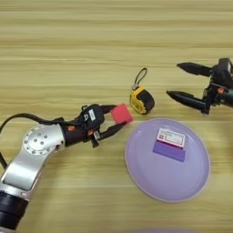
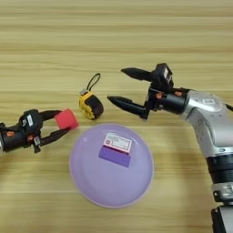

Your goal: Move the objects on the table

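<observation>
Currently the left gripper (image 1: pixel 113 121) is clamped on the small red cube (image 1: pixel 121 113), one black finger above it and one below, at about 10 o'clock from the lavender plate (image 1: pixel 141 173) and just beside its rim. The cube sits between the fingertips, near the yellow-and-black tape measure (image 1: pixel 142 100), which lies on the table (image 1: pixel 68 45) at roughly 11 o'clock from the plate with its black loop pointing toward 12 o'clock. On the plate, the flat purple block (image 2: pixel 114 156) lies slightly toward 12 o'clock of centre, and the white card with red label (image 2: pixel 117 142) rests on the block's far edge — the two are touching. The right gripper (image 2: pixel 124 87) reaches in from 3 o'clock, its two fingers spread wide apart and holding nothing — it is at about 1 o'clock from the plate, with the fingertips pointing toward the tape measure but clear of it.
</observation>
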